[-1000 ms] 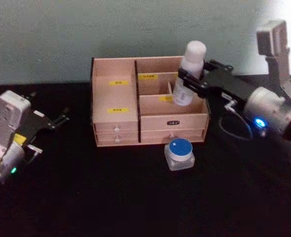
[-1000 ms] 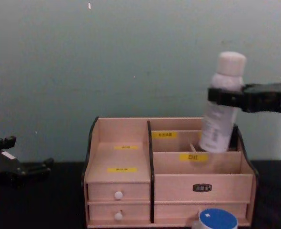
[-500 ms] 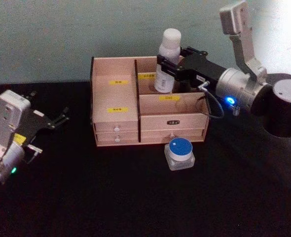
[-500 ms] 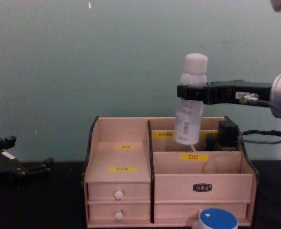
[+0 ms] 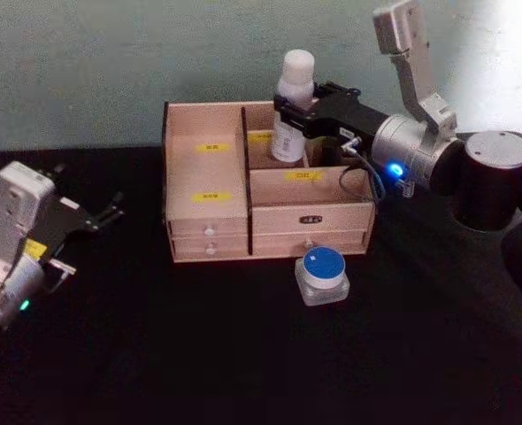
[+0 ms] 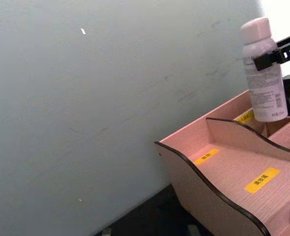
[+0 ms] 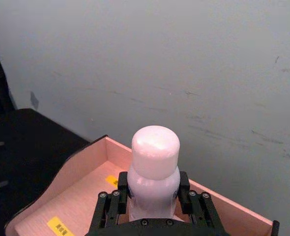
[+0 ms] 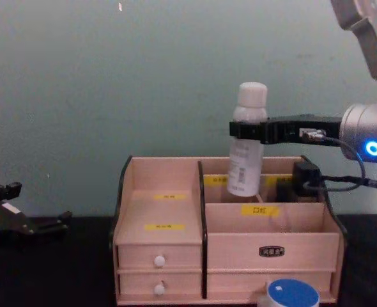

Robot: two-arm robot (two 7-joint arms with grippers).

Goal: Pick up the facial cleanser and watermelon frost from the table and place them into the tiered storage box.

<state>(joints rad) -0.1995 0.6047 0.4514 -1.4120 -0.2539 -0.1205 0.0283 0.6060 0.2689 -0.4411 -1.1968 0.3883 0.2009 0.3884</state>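
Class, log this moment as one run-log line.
right gripper: shut on facial cleanser, upright, over rear of tiered storage box | watermelon frost: on table before box | left gripper: open, parked left

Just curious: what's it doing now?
Right end effector shut on facial cleanser, at storage box rear slot. Left end effector parked left. Watermelon frost on table.

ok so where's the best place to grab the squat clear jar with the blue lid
Probably from straight above, pinching across the sides of the squat clear jar with the flat blue lid. It stands upright, low and wide, close in front of the light wooden storage box, which crowds its back; the top is free.
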